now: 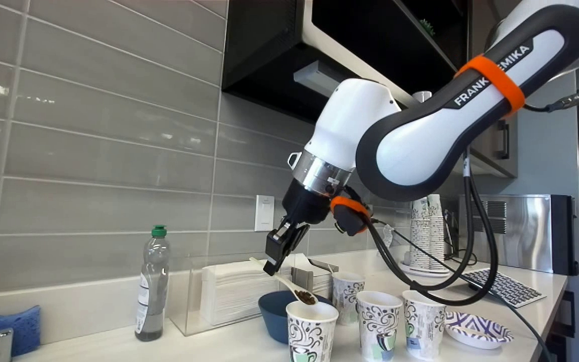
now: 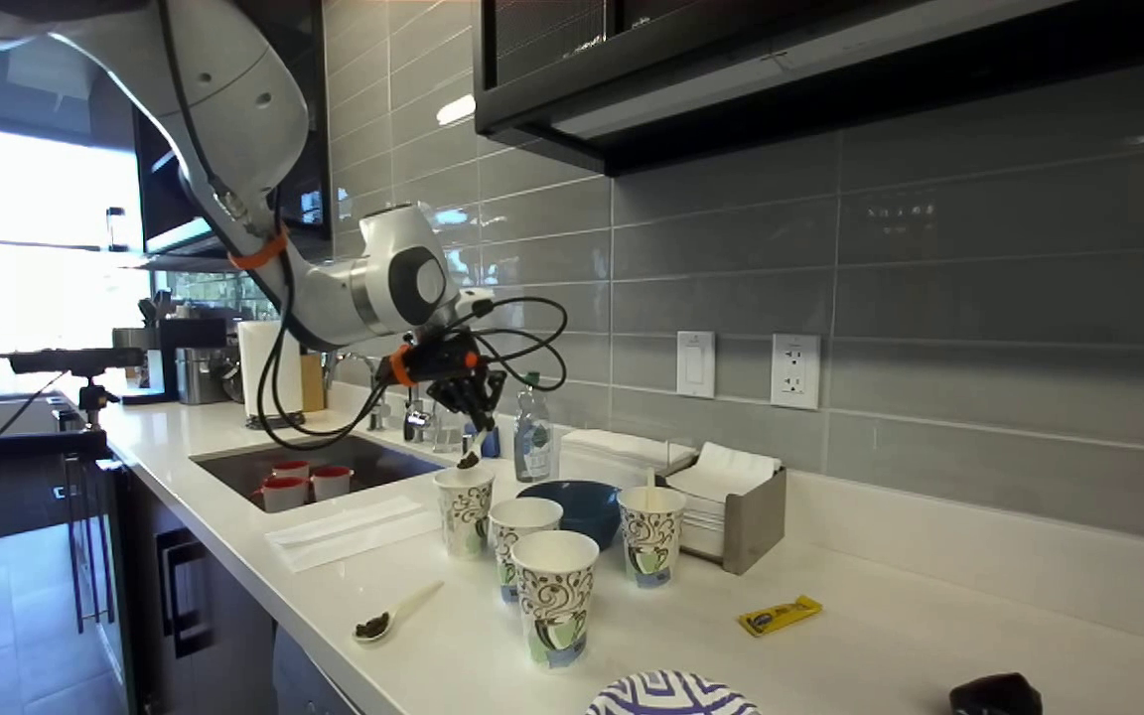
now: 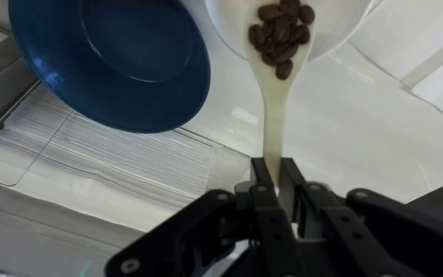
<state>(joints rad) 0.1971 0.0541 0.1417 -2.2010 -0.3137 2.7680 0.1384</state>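
The jaws pinch a spoon (image 3: 273, 111), its beans (image 3: 282, 32) over a cup (image 1: 312, 329). Counter (image 3: 225, 92) separates that cup from the blue bowl (image 3: 140, 100).

There're 4 unstacked ppr cups (image 1: 311, 336), 3 red-rimmed cups (image 2: 284, 495), 2 bean-topped spoons (image 3: 273, 123), 1 solid-blue bowl (image 3: 179, 88), 1 green-capped btl (image 1: 152, 296) & 1 yellow pkt (image 2: 780, 616).

We see a smooth, plastic-looking spoon (image 3: 274, 111), a matt pincer (image 3: 273, 164), a glossy bowl (image 3: 167, 102), paper cups (image 2: 465, 514), a polished table (image 2: 860, 655), shiny wall tiles (image 2: 731, 228) and a dull-metal napkin holder (image 2: 759, 516).
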